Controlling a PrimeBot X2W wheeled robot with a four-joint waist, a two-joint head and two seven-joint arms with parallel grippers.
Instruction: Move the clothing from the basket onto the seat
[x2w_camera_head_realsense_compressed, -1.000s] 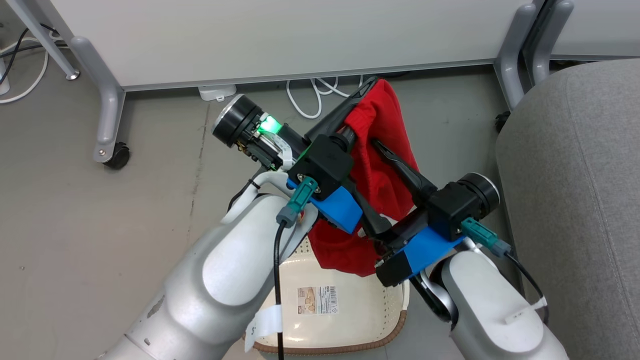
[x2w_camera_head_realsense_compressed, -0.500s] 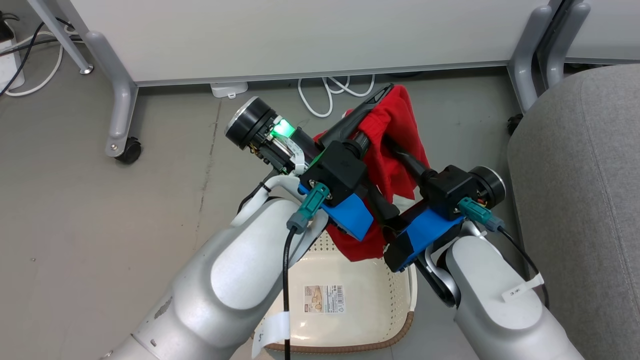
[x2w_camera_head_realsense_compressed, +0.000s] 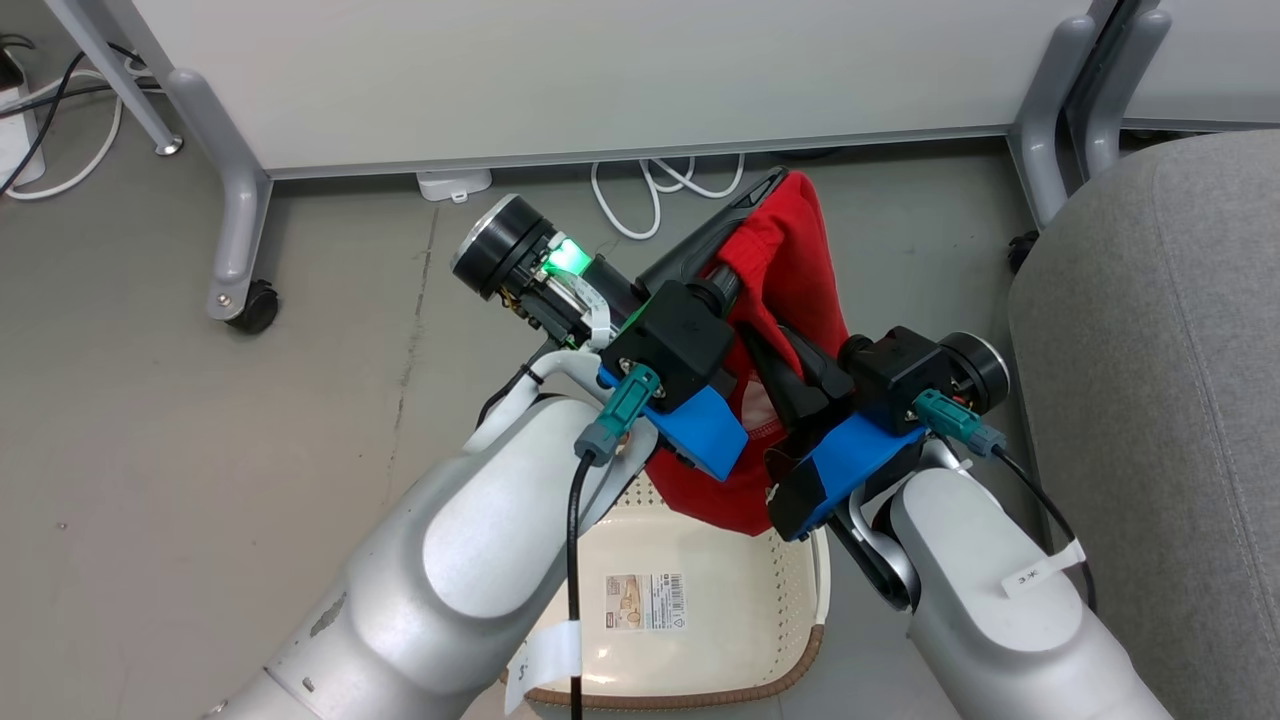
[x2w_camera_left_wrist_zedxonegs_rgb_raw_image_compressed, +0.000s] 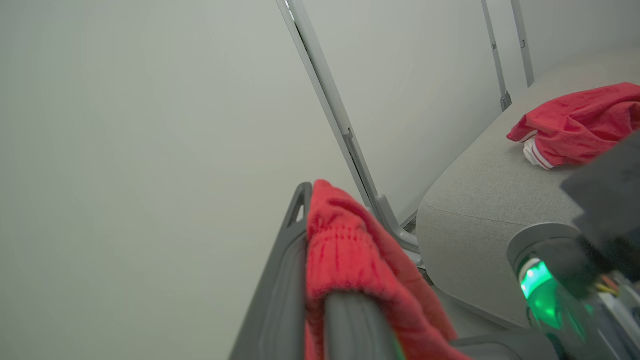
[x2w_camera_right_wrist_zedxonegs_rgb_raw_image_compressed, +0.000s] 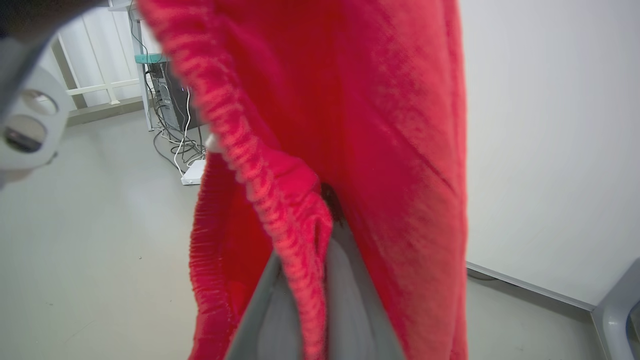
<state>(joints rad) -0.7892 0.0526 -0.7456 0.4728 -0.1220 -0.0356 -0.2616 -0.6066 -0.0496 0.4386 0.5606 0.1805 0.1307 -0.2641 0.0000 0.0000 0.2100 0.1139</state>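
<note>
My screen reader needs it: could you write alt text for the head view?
The left tool and right tool, both shut on one plain red garment, hold it up over the far end of a cream laundry basket on the floor. A grey upholstered seat stands at the right edge.

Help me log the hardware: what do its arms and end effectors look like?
Left forearm and right forearm: glossy silver-white shells with white tags. Each wrist carries a black block, blue plate and teal connector with black cable. Left end effector and right end effector: long dark fingers. Green light on left wrist.
</note>
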